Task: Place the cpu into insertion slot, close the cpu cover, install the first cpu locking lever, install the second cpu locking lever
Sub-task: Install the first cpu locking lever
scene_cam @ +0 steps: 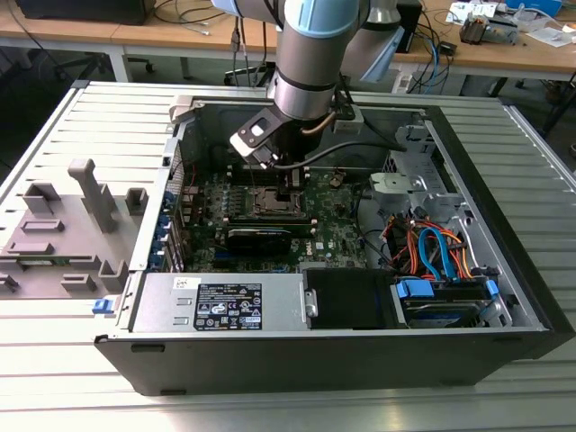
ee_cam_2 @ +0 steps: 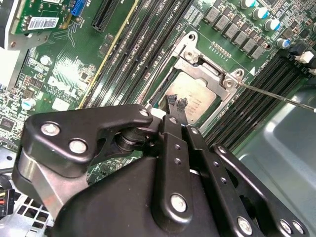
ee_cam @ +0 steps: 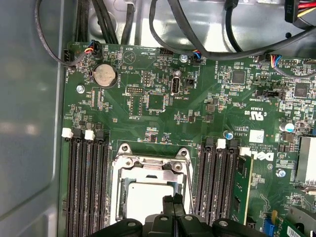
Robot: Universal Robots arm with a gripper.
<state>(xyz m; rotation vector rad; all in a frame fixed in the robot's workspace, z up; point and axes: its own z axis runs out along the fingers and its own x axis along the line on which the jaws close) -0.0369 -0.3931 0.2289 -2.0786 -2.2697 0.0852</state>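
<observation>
I see the cpu (ee_cam_2: pixel 200 96) lying flat inside the slot (scene_cam: pixel 270 202), so that step looks done. The cover (ee_cam_2: pixel 205 66) seems to be down over the cpu, and the shiny top shows through its window. My claw (ee_cam_2: pixel 177 102) is pinched closed with nothing in it, its tips just above the cpu's edge. One thin lever (ee_cam_2: pixel 276 95) sticks out sideways from the slot, so I think it is not locked yet. The other lever (ee_cam_2: pixel 157 74) runs along the slot. I cannot tell if it is hooked.
</observation>
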